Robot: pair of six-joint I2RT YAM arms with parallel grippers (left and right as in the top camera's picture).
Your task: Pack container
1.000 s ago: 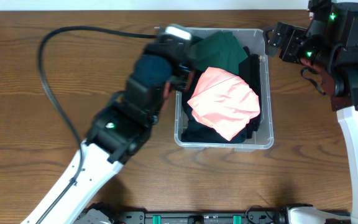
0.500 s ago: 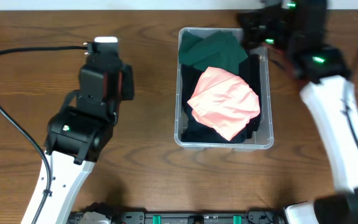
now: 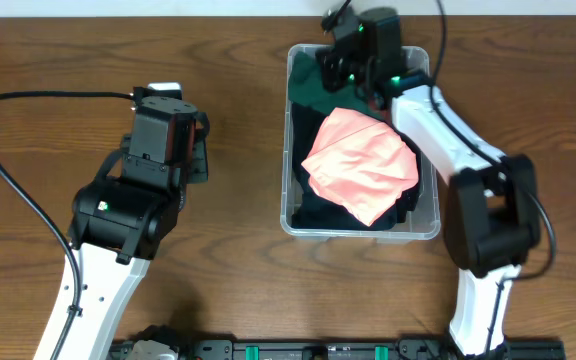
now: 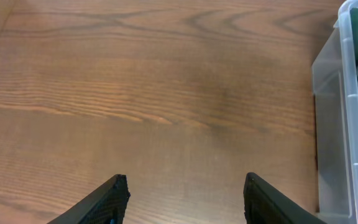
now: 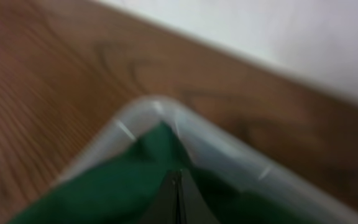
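Over on the left, a black cable loops across the brown, wavy-grained wooden tabletop. The left end effector hovers above bare wood, its two dark fingers spread well apart with nothing between them. Just to its right stands the container, clear plastic with rounded corners and a thick rim, sitting at the centre-right of the tabletop. Inside, a rumpled salmon-pink garment lies on top of dark cloth, and soft dark green fabric fills the far end. The right end effector hangs over that green corner, fingers pressed together. The wrist view is blurred, with a pale wall beyond the tabletop.
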